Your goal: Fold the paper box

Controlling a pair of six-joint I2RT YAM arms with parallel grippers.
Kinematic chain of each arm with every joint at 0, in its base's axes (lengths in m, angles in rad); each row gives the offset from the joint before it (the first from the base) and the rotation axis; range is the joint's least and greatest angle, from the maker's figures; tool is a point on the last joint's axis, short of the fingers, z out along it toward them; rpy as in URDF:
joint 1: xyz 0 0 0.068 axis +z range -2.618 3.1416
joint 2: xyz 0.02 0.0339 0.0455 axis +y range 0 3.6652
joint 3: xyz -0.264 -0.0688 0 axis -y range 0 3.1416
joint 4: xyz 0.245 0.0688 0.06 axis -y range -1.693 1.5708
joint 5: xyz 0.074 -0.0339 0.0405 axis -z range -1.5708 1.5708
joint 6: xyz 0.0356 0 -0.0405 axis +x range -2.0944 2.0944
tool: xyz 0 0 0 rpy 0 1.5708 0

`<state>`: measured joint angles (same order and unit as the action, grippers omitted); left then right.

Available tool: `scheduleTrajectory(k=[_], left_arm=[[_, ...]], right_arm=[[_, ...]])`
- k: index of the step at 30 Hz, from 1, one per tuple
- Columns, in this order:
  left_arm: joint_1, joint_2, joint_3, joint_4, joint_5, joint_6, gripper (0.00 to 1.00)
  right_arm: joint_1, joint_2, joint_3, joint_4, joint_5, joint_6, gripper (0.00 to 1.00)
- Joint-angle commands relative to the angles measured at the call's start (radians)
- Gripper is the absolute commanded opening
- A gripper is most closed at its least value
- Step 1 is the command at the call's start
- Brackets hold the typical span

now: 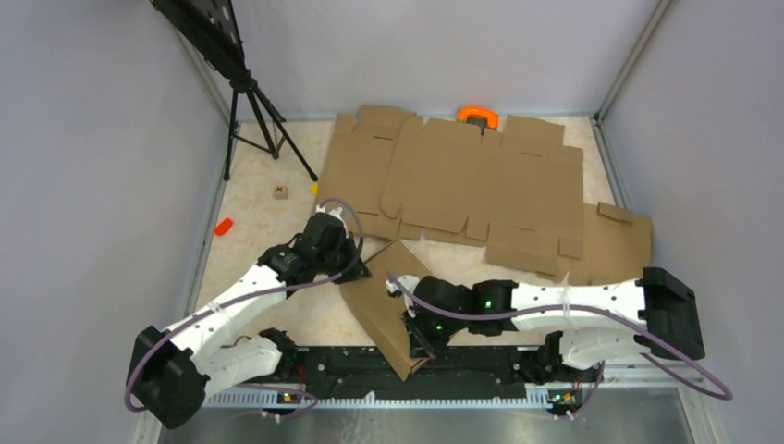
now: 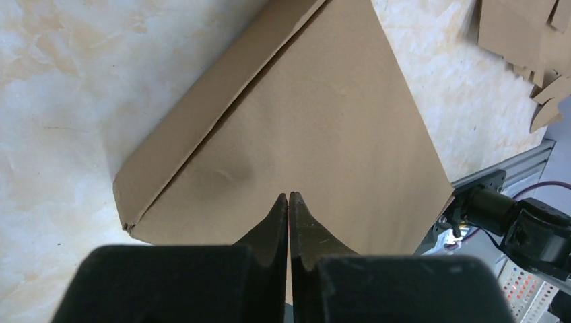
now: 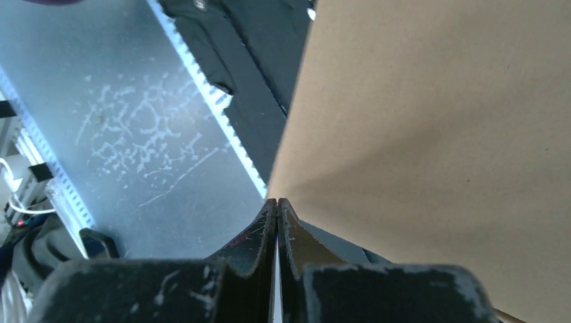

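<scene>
Right now the paper box (image 1: 381,305) is lying flat and diagonal on the table (image 1: 268,236) between the two arms, its near corner reaching out over the black rail (image 1: 481,363) at the table's front edge. The left gripper (image 2: 288,196) is hanging over the box's broad top panel, beside a narrow folded side wall, with its fingers pressed together and gripping nothing; whether the tips are touching the cardboard I cannot tell. The right gripper (image 3: 276,200) is sitting at the box's near right edge, its fingers likewise squeezed together, and whether any cardboard is caught between them I cannot tell. Wide cardboard blanks (image 1: 462,176) are lying overlapped farther back on the table.
</scene>
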<state>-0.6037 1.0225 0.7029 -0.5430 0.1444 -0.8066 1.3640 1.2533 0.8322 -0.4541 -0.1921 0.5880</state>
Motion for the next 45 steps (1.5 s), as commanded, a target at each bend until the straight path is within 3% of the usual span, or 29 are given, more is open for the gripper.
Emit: scheduleTrajectory(k=[1, 7, 13, 21, 28, 31, 35, 36, 41, 45], left_arm=[[0.012, 0.024, -0.059, 0.102, 0.052, 0.036, 0.0], [0.012, 0.076, -0.123, 0.097, 0.031, 0.041, 0.0], [0.011, 0.012, -0.09, 0.064, -0.025, 0.032, 0.0], [0.039, -0.072, 0.076, -0.085, -0.081, 0.054, 0.0], [0.043, -0.119, 0.086, -0.158, -0.104, 0.045, 0.0], [0.044, -0.13, 0.074, -0.142, -0.032, 0.056, 0.0], [0.019, -0.11, 0.0, 0.046, 0.397, 0.107, 0.0], [-0.01, -0.095, -0.002, 0.056, 0.44, 0.113, 0.0], [-0.169, -0.067, -0.001, 0.002, 0.335, 0.128, 0.0], [-0.271, -0.144, -0.082, 0.097, 0.327, 0.05, 0.0]], right_arm=[[0.021, 0.05, -0.097, 0.111, 0.047, 0.1, 0.0], [0.021, 0.116, -0.181, 0.089, 0.105, 0.143, 0.0], [0.002, 0.108, -0.057, -0.029, 0.187, 0.067, 0.0], [-0.159, -0.001, 0.025, -0.088, 0.15, -0.058, 0.0], [-0.268, -0.033, 0.102, -0.169, 0.146, -0.168, 0.0], [-0.319, -0.034, 0.117, -0.181, 0.139, -0.173, 0.0], [-0.328, -0.049, 0.099, -0.137, 0.073, -0.146, 0.0], [-0.329, -0.05, 0.094, -0.136, 0.091, -0.138, 0.0], [-0.442, -0.018, 0.123, -0.175, 0.139, -0.133, 0.0], [-0.533, 0.025, 0.182, -0.16, 0.142, -0.156, 0.0]])
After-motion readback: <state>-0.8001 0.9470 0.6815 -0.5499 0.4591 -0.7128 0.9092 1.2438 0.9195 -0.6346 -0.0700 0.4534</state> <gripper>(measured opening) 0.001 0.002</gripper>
